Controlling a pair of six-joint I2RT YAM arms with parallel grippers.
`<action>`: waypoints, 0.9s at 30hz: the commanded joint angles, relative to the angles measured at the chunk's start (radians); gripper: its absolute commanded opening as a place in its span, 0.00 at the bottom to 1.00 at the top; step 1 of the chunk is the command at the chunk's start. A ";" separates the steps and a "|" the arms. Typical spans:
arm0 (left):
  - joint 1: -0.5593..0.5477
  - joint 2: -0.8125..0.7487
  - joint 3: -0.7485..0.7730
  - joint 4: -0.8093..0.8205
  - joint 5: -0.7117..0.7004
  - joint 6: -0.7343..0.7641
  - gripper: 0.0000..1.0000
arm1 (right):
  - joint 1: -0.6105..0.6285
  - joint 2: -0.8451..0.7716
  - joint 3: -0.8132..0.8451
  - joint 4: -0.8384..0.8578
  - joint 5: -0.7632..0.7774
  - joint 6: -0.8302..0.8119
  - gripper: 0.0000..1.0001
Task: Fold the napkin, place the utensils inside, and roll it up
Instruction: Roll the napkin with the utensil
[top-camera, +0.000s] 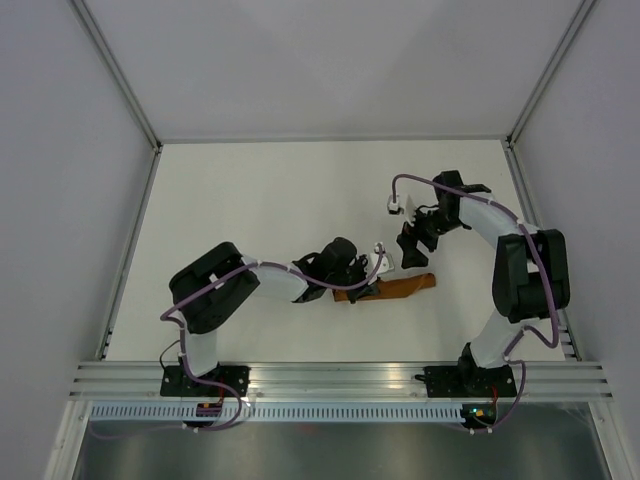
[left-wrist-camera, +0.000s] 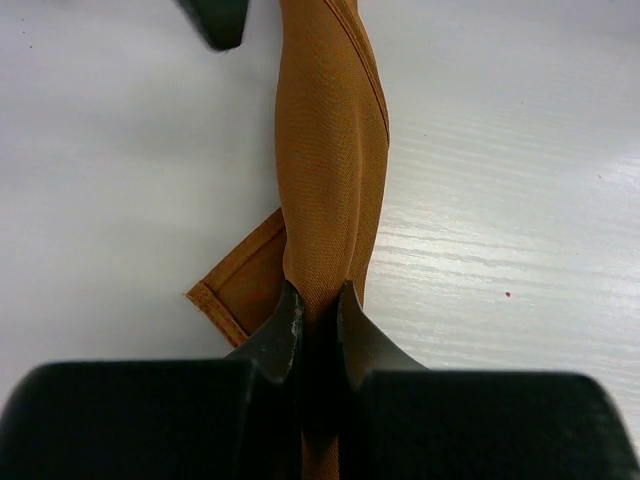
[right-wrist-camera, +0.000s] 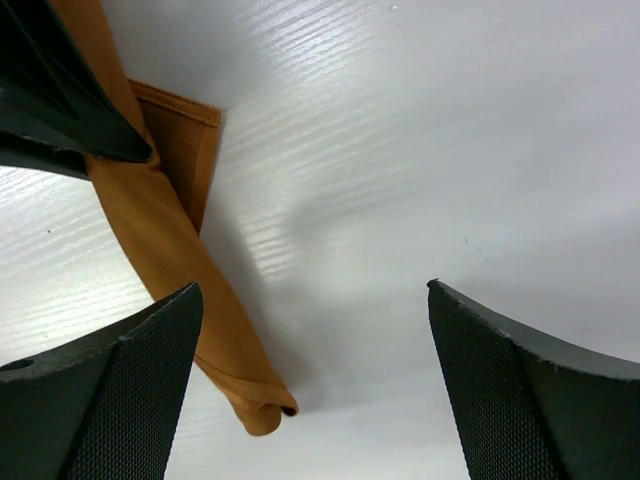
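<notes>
Near edge: aluminium rail (top-camera: 340, 378) with both arm bases bolted on, well short of the napkin.

Napkin (top-camera: 405, 286): rust-orange cloth, rolled up into a narrow, slightly twisted tube. It lies flat on the white table (top-camera: 250, 200), right of the middle and a little slanted, its right end farther from the rail than its left. In the left wrist view one flat hemmed corner (left-wrist-camera: 235, 290) sticks out sideways from the roll. What is inside the roll cannot be seen.

Left gripper (left-wrist-camera: 318, 300): at the napkin's left end, jaws pinched nearly together on the cloth, which bunches between the two fingers. The roll runs straight away from them across the table.

Right gripper (right-wrist-camera: 311, 288): jaws spread wide, the napkin's free end and bare table in view between them. It is above the napkin's right end and on its far side, clear of the cloth. In its own view the roll's free end (right-wrist-camera: 260, 415) lies just beside one finger (right-wrist-camera: 120, 400), not touching that I can tell.

Beyond the napkin: bare white tabletop up to the far wall.
</notes>
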 joint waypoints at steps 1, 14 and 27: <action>0.022 0.099 -0.005 -0.263 0.046 -0.045 0.02 | -0.018 -0.137 -0.086 0.074 -0.051 -0.041 0.97; 0.060 0.150 0.047 -0.330 0.152 -0.086 0.02 | -0.018 -0.336 -0.320 0.085 -0.068 -0.223 0.93; 0.096 0.254 0.156 -0.510 0.290 -0.096 0.02 | 0.117 -0.469 -0.524 0.328 0.036 -0.185 0.91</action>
